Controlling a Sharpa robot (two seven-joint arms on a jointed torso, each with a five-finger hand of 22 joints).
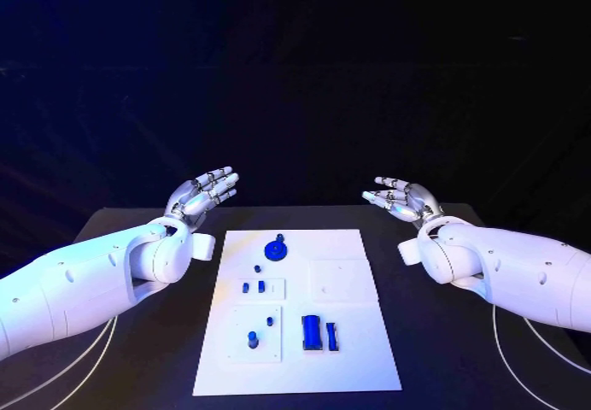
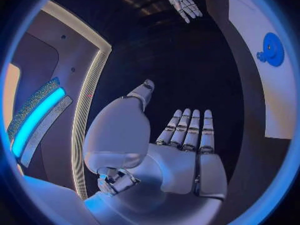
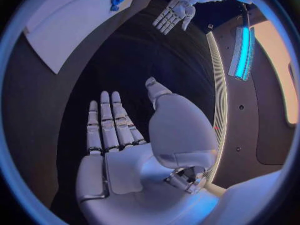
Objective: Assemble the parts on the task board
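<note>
1. Two hands hover above the far part of the black table (image 1: 148, 359), one on each side of the task board (image 1: 351, 363), palms facing inward and fingers spread; neither holds anything. The left hand (image 1: 203, 195) is beyond the board's far left corner, the right hand (image 1: 401, 200) beyond its far right corner.
2. The task board is a white plate lying in the middle of the table, its long axis running from the near edge toward the far edge. Both hands lie farther out than the board's far edge, so every part is nearer to the robot than the hands are.
3. The parts on it are blue: a round disc (image 1: 277, 250) near the far edge, slightly left of centre; two small pegs (image 1: 253, 287) on a raised square (image 1: 273, 296) by the left edge; two more small pieces (image 1: 254, 341) on a square near the near left corner; and two upright bars (image 1: 319, 333) just beside them toward the middle.
4. A second raised square (image 1: 339, 280) on the right half shows no blue part that I can make out.
5. The disc is the part closest to either hand, and the left hand looks slightly nearer to it. The left wrist view shows the disc (image 2: 272, 49) off to the side of its open palm (image 2: 181, 155).
6. Whether the pieces are already seated or only laid out cannot be told from here.
</note>
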